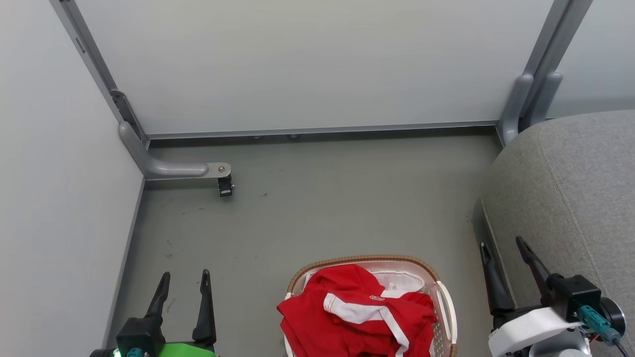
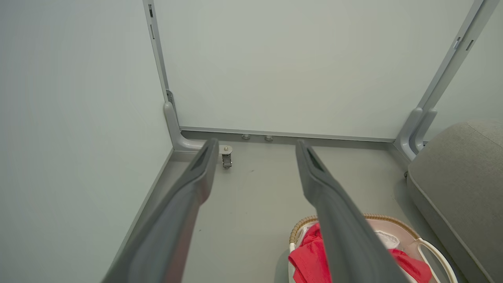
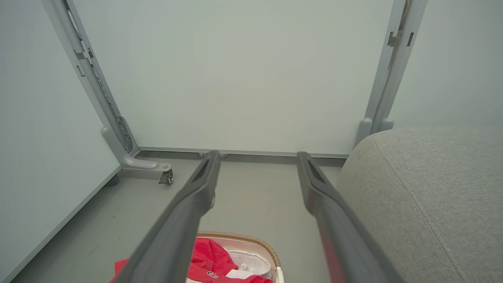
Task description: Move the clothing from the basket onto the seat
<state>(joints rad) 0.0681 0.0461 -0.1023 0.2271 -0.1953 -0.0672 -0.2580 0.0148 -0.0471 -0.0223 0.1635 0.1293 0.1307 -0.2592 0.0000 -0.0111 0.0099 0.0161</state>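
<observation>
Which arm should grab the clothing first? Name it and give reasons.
Right, probably. The right tool, open, hangs by the seat and close to the basket, so the clothing travels a short way. The left tool, also open, sits across the basket from the seat.

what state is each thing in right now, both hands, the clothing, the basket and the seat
left hand: open, holding nothing, left of the basket
right hand: open, holding nothing, right of the basket
clothing: crumpled heap in the basket, not yet picked up
basket: upright on the floor, loaded
seat: no clothing on the part in view
</observation>
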